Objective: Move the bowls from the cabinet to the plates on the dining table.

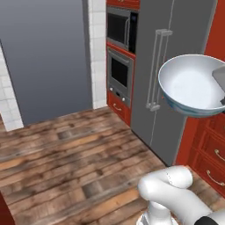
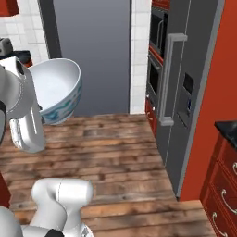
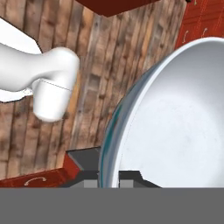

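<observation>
I have the pincer [image 3: 108,181] closed narrow on the rim of the glossy white bowl [image 1: 193,83], with one dark fingertip on each side of the wall as seen in the hand view. The bowl is held in the air, clear of any support, tilted so that its open side faces partly sideways; its outer wall carries a pale blue pattern, plain in the right base view [image 2: 58,90]. In the left base view the bowl hangs in front of the grey refrigerator [image 1: 176,52], just beside its long vertical handles [image 1: 156,70]. Left of the refrigerator stands a built-in oven stack [image 1: 119,66] in a red surround. Right of the refrigerator I see red drawers [image 1: 213,154] with short handles. Below the bowl lies wooden plank floor [image 1: 74,154]. A corner of black tabletop [image 2: 227,129] shows above red drawer fronts, right of the refrigerator in the right base view.
</observation>
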### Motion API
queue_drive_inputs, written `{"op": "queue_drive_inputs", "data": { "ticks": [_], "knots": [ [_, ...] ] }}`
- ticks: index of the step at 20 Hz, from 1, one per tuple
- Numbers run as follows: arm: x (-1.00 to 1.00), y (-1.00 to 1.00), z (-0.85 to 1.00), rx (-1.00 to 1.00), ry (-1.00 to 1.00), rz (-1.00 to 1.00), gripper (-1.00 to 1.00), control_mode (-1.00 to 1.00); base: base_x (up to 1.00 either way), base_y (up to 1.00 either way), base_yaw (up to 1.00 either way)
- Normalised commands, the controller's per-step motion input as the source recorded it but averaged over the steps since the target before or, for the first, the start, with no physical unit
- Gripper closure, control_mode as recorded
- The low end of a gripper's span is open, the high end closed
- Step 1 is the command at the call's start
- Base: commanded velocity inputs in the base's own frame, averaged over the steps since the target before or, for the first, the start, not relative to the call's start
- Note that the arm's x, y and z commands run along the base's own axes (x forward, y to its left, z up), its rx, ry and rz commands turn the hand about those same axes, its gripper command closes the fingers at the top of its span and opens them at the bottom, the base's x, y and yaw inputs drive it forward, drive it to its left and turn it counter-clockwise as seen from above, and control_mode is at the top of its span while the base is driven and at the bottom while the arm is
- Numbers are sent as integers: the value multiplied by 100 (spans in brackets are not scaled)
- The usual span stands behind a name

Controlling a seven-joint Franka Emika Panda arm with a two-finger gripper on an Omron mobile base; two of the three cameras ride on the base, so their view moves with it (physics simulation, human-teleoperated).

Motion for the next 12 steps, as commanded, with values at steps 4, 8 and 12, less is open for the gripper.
{"op": "queue_drive_inputs", "data": {
  "ticks": [4, 8, 12],
  "knots": [
    [0, 0, 0, 0, 0, 0, 100, 100, 89, 27, 15],
    [0, 0, 0, 0, 0, 0, 100, 100, 73, 23, 21],
    [0, 0, 0, 0, 0, 0, 100, 100, 73, 20, 22]
  ]
}}
